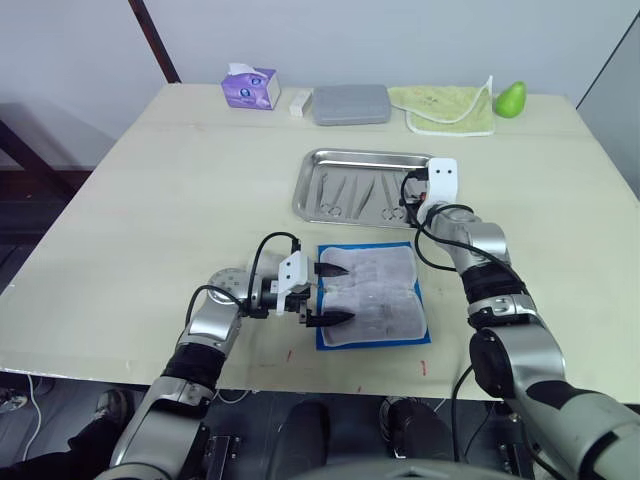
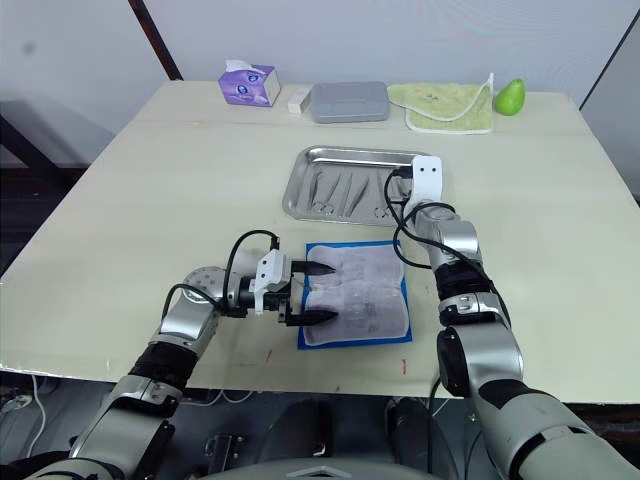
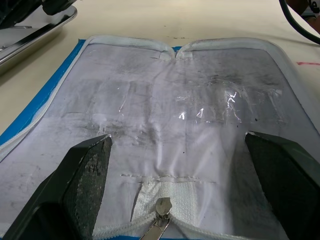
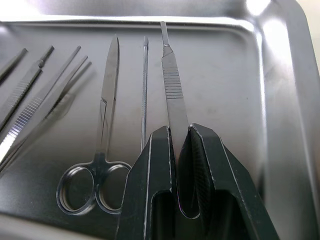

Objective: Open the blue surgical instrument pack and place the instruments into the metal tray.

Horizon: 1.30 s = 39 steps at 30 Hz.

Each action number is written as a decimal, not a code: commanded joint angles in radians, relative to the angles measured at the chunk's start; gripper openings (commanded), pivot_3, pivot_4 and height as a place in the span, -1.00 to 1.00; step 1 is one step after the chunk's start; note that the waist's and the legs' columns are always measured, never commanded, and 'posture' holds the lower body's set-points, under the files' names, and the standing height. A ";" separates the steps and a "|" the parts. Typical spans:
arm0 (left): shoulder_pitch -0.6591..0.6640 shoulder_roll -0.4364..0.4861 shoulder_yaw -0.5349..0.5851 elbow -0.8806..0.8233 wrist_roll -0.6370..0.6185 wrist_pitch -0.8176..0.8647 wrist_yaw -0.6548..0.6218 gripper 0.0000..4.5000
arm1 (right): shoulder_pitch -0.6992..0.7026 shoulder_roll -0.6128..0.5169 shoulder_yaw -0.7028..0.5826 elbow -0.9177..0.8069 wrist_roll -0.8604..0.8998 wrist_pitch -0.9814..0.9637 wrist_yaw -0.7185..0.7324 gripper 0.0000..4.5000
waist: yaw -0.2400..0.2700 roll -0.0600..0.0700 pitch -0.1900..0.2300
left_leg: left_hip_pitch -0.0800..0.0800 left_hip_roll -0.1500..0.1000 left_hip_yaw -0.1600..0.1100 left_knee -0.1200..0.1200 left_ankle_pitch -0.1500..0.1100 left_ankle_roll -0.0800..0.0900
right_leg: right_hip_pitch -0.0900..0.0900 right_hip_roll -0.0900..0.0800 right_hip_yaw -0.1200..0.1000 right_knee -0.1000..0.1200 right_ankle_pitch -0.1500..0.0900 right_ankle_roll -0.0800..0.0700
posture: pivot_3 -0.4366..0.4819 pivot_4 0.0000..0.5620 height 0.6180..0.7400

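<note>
Right wrist view: my right hand (image 4: 181,150) is clenched on a scalpel handle (image 4: 172,80) pointing lengthwise away over the metal tray (image 4: 280,90), left hand (image 1: 328,294) spread wide.

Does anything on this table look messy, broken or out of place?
Nothing stands out. The blue surgical instrument pack lies open and flat, the silvery instruments lie inside the shiny steel tray, and nothing is spilled.
</note>
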 commanded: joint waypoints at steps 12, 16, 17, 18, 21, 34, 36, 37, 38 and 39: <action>0.048 0.002 0.005 0.014 -0.007 0.023 0.006 1.00 | -0.007 -0.005 0.025 -0.112 0.009 -0.011 0.052 -0.08 | -0.004 0.001 0.000 | 0.000 0.000 0.000 0.000 0.000 0.000 | 0.000 0.000 0.000 0.000 0.000 0.000 | -0.05 -0.47 1.00; 0.075 -0.004 0.049 -0.049 -0.069 0.045 0.010 1.00 | 0.065 -0.021 0.066 -0.281 0.027 -0.013 0.145 -0.08 | -0.012 0.001 0.001 | 0.000 0.000 0.000 -0.001 0.000 0.000 | 0.000 0.000 0.000 0.000 0.000 0.000 | -0.05 -0.47 1.00; 0.084 -0.007 0.066 -0.077 -0.098 0.060 0.011 1.00 | 0.088 -0.025 0.071 -0.334 0.041 -0.016 0.172 -0.08 | -0.013 0.001 0.001 | 0.000 0.000 0.000 -0.001 0.000 0.000 | 0.000 0.000 0.000 0.000 0.000 0.000 | -0.05 -0.47 1.00; 0.092 -0.011 0.082 -0.104 -0.126 0.076 0.014 1.00 | 0.110 -0.025 0.070 -0.377 0.058 -0.038 0.197 -0.08 | -0.016 0.001 0.001 | -0.001 0.000 0.000 -0.002 0.000 0.000 | 0.000 0.000 0.000 -0.001 0.000 0.000 | -0.05 -0.47 1.00; 0.118 -0.021 0.136 -0.198 -0.214 0.139 0.047 1.00 | 0.199 -0.057 0.095 -0.533 0.120 -0.104 0.352 -0.08 | -0.019 0.000 0.003 | -0.002 0.001 0.000 -0.002 0.000 0.000 | -0.001 0.000 -0.001 -0.001 0.000 0.000 | -0.05 -0.47 1.00; 0.307 0.074 0.391 -0.554 -0.494 0.462 0.241 1.00 | 0.582 -0.440 0.028 -1.022 0.455 -0.048 0.842 0.67 | -0.021 -0.007 0.015 | 0.000 0.001 0.000 -0.002 0.000 0.000 | -0.001 0.000 -0.001 -0.001 0.000 0.000 | -0.05 -0.47 1.00; 0.345 0.096 0.423 -0.569 -0.510 0.478 0.241 1.00 | 0.640 -0.489 -0.012 -1.051 0.484 -0.055 0.876 0.93 | -0.019 -0.007 0.017 | -0.001 0.001 -0.001 -0.002 0.000 0.000 | -0.001 0.001 -0.001 -0.001 -0.001 0.000 | -0.05 -0.47 1.00; 0.365 0.107 0.438 -0.575 -0.516 0.484 0.238 1.00 | 0.674 -0.517 -0.031 -1.061 0.487 -0.069 0.898 0.93 | -0.019 -0.008 0.017 | -0.001 0.001 -0.001 -0.002 0.000 0.000 | -0.001 0.000 -0.001 -0.001 -0.001 0.000 | -0.05 -0.47 1.00; 0.390 0.120 0.457 -0.577 -0.521 0.489 0.234 1.00 | 0.723 -0.550 -0.059 -1.070 0.491 -0.086 0.930 0.93 | -0.016 -0.009 0.018 | -0.001 0.001 -0.001 -0.002 0.000 0.000 | -0.001 0.000 -0.001 -0.001 -0.001 0.000 | -0.05 -0.47 1.00; 0.416 0.132 0.475 -0.579 -0.526 0.492 0.231 1.00 | 0.771 -0.577 -0.087 -1.078 0.497 -0.102 0.956 0.93 | -0.015 -0.009 0.018 | -0.001 0.001 -0.001 -0.002 0.000 0.000 | -0.001 0.000 -0.001 -0.002 -0.001 0.001 | -0.05 -0.47 1.00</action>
